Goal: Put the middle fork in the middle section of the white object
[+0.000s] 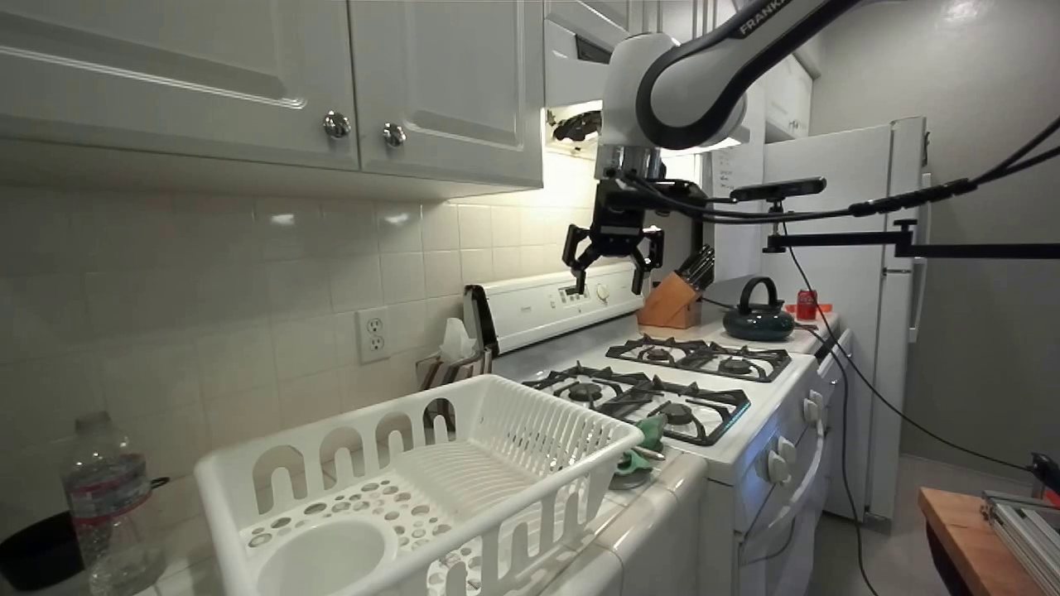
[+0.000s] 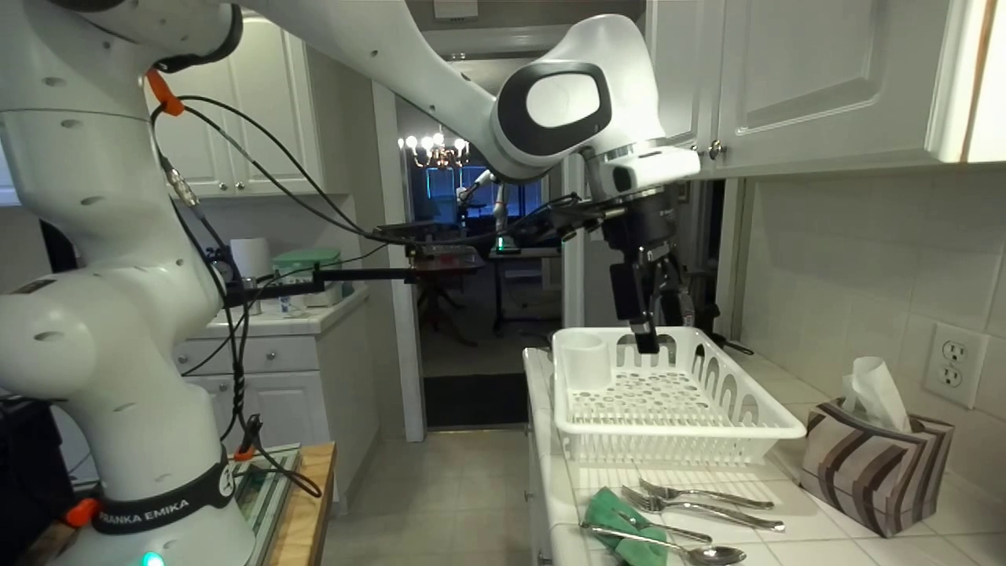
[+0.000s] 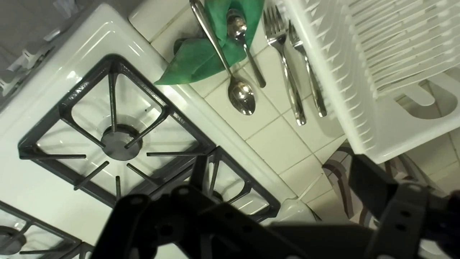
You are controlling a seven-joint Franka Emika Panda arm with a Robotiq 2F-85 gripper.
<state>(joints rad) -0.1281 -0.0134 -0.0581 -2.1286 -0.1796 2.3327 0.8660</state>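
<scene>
Two fingers spread wide, nothing btwn them: the hand [image 1: 609, 285] carries no load & hangs high, well apart from the counter [image 3: 276, 151]. Middle fork [image 3: 287, 73], prob. the larger of the 2 forks in wrist view: lying on the counter, btwn small spoon [image 3: 238, 31] and small fork [image 3: 311, 79], untouched. Big spoon [image 3: 241, 96] is beyond the small spoon; each lies partly on a green cloth [image 3: 196, 63]. Past the small fork, just beside it, stands the rack [image 2: 680, 431].

Progress: basically at the start, I'd say. Done: nothing of the job itself, as far as I can see; hand's ready to take smth, that's it. No fork visible in the rack. Its holed floor [image 2: 660, 393] sits btwn the round holder [image 2: 587, 362] and the plate ribs [image 1: 460, 476]; prob. the "middle section" meant, tho can't be sure.

Left, by my read: get over the fork, go down, close on it, lift it clear of the rack wall, lower it in the middle, let go. Watch the small fork: v. close alongside, might get pinched too.
</scene>
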